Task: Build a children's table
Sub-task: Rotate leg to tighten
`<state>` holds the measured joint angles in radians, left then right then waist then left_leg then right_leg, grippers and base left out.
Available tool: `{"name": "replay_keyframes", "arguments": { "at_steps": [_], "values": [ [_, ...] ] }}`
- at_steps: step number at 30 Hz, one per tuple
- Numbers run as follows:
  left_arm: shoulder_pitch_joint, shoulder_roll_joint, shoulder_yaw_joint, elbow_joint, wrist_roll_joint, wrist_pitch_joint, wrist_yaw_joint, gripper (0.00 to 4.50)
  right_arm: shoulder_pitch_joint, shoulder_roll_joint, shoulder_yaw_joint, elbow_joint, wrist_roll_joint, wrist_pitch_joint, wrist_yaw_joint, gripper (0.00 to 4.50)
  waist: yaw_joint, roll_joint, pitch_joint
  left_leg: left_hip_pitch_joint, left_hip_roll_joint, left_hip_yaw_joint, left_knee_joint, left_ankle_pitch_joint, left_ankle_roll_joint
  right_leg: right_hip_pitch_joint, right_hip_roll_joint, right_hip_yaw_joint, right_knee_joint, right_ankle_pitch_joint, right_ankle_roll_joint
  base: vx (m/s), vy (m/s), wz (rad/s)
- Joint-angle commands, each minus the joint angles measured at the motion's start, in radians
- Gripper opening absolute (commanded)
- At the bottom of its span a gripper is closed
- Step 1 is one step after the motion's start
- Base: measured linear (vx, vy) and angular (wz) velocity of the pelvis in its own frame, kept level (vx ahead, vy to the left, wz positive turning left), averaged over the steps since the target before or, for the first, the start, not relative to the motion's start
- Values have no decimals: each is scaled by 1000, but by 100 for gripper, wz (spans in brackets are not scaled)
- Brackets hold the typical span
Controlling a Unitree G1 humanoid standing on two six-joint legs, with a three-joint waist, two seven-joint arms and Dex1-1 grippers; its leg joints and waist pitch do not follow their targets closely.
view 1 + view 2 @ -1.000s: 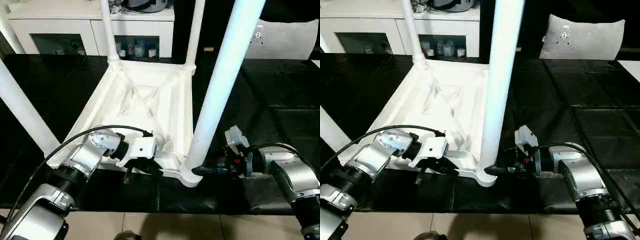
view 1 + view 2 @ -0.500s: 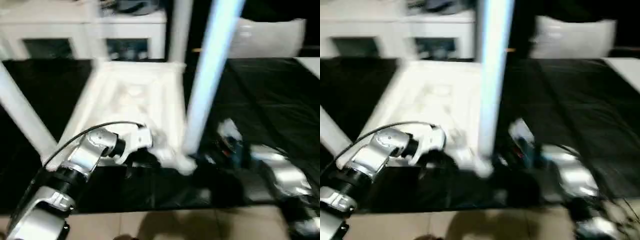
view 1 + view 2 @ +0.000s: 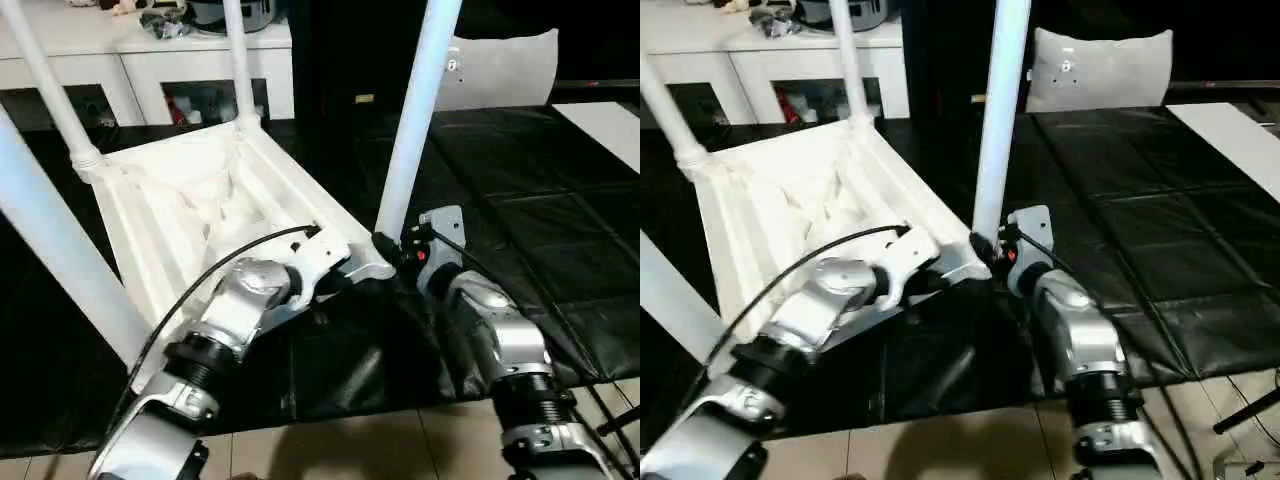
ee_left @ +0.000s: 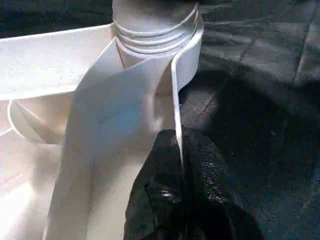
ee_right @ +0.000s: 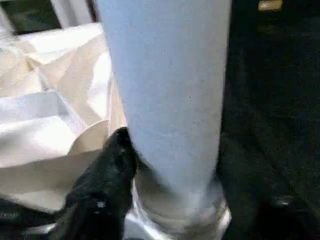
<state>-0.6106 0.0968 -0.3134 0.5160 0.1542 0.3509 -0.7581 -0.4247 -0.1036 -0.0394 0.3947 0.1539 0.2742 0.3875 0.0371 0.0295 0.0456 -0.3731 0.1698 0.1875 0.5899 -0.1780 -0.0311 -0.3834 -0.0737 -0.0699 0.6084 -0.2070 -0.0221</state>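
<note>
The white children's table lies upside down on the black mat, its ribbed top (image 3: 190,190) facing up and several legs standing in the corner sockets. The near right leg (image 3: 415,110) rises from the corner between my grippers. My left gripper (image 4: 182,167) is shut on the table top's thin rim (image 4: 175,100), just beside that corner socket (image 4: 155,30). At the base of that leg my right gripper (image 3: 392,247) is nearly shut. Its fingers straddle the leg (image 5: 165,75), and one black finger (image 5: 107,170) touches it low down.
A white cabinet with dark glass doors (image 3: 150,65) stands behind the table. A grey cushion (image 3: 500,65) rests at the back right. The black mat (image 3: 520,200) stretches to the right, with a white sheet (image 3: 600,120) at its far right. Tiled floor (image 3: 350,450) borders the mat's near edge.
The whole picture has swung and tilted, so the camera has moved. Both grippers are still at the same near corner of the table.
</note>
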Motion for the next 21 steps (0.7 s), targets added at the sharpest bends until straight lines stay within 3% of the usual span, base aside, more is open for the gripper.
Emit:
{"name": "replay_keyframes", "arguments": {
  "at_steps": [1,3,7,10,15,19,21],
  "values": [
    [-14,-26,-62,-26,-9,-29,-52,0,20,8,27,-13,13,32,29,271,6,-6,-55,18,61,-31,-74,-266,24,25,-80,55,-100,-286,-162,0,0,0],
    [-6,7,-72,-26,3,-63,-74,0,44,-26,14,-57,35,32,86,298,14,-6,-57,9,61,-31,-74,-219,42,36,-82,54,-90,-206,-176,0,0,0],
    [5,40,-76,-23,6,-105,-108,0,64,-86,14,-102,60,30,187,325,24,-8,-61,7,61,-27,-67,-155,72,43,-83,54,-79,-97,-202,0,0,0],
    [11,85,-86,-14,5,-157,-164,0,80,-175,23,-138,91,32,317,361,30,-9,-58,8,61,-27,-66,-161,82,46,-82,52,-82,-115,-204,0,0,0],
    [23,177,-133,-3,-12,-297,-330,0,93,-341,49,-169,116,23,558,397,39,-9,-52,12,65,-28,-71,-226,64,40,-85,53,-94,-253,-176,0,0,0],
    [27,226,-162,-8,-12,-358,-424,0,88,-397,70,-159,130,23,669,397,48,-8,-54,15,69,-28,-71,-221,59,38,-85,53,-91,-241,-181,0,0,0],
    [22,256,-180,1,-9,-408,-481,0,92,-439,101,-163,148,14,778,397,55,-6,-56,13,70,-27,-69,-205,67,40,-83,51,-82,-188,-197,0,0,0]
  ]
}}
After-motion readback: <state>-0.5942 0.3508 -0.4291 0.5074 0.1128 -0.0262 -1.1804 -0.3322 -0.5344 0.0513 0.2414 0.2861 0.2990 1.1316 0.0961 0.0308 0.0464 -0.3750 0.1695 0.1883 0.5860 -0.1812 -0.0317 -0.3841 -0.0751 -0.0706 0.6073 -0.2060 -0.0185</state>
